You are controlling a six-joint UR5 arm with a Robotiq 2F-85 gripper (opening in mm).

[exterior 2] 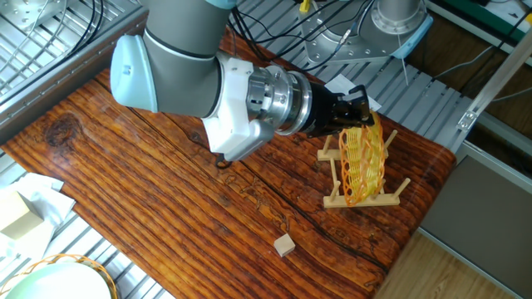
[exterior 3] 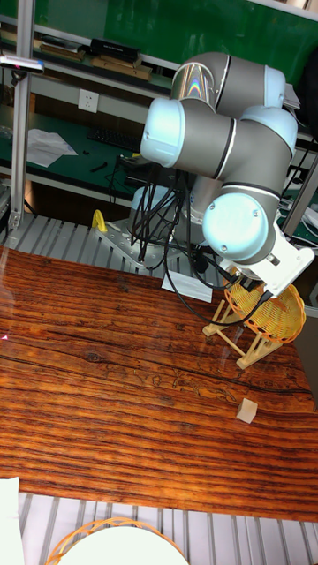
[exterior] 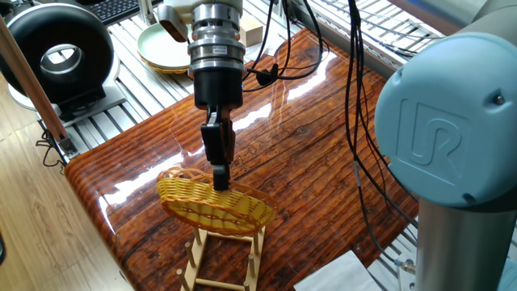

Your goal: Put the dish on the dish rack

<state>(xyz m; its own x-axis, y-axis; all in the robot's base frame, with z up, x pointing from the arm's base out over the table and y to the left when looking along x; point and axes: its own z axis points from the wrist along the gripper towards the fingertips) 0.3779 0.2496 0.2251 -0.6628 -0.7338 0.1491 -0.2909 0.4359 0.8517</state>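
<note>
A robotics lab: an industrial arm (exterior 3: 221, 150) on aluminium framing (exterior: 121, 105), loose cables (exterior 2: 274, 25), workbench shelves (exterior 3: 71, 53) behind.

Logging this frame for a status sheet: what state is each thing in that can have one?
dish: standing on edge in the rack, rim held by the gripper.
dish rack: upright on the table, holding the dish.
gripper: jaws shut on the dish rim.
wooden cube: resting on the table, apart from the rack.
</note>
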